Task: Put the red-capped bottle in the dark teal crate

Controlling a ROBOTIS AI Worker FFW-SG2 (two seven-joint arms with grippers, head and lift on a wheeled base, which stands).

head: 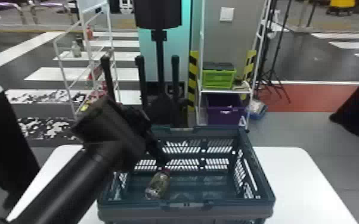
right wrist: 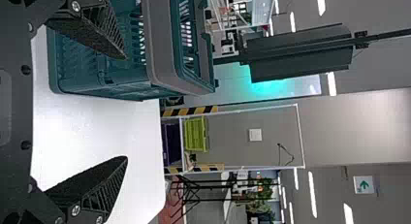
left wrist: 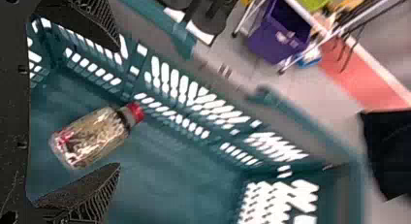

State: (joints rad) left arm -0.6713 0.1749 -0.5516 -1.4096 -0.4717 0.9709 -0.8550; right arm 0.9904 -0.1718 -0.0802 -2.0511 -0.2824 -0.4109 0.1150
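The red-capped bottle (head: 158, 185) lies on its side on the floor of the dark teal crate (head: 185, 205), toward the crate's left. My left gripper (head: 158, 153) is over the crate's left part, just beyond the cap end. In the left wrist view, the left gripper (left wrist: 118, 106) is open, and the bottle (left wrist: 92, 137) lies beneath, in the space between its spread fingers, with no finger seen closed on it. My right gripper (right wrist: 126, 107) stands open and holds nothing beside the crate (right wrist: 160, 44), over the white table's right side.
The crate stands on a white table (head: 292, 178), its slotted walls rising around the bottle. Behind are a white rack with a green box (head: 219, 79) and a purple bin (head: 224, 108), and a black stand. A person (head: 0, 134) stands at the left.
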